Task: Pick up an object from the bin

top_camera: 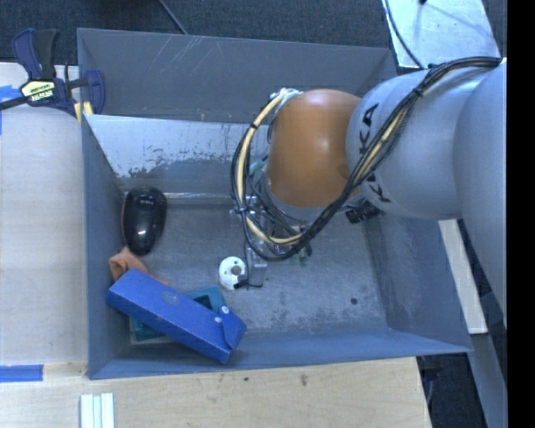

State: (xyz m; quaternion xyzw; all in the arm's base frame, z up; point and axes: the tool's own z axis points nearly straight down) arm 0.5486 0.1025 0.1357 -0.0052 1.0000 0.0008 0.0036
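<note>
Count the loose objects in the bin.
5: black mouse at left; blue box lower left; teal tray-like object partly under the blue box; orange piece beside the blue box; small white object by the gripper. Others may be hidden.

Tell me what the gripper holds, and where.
Cannot tell. The gripper is low, right beside a small white round thing; no hold is visible.

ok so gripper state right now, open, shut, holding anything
Gripper: cannot be told from this view; it sits right beside a small white round thing.
</note>
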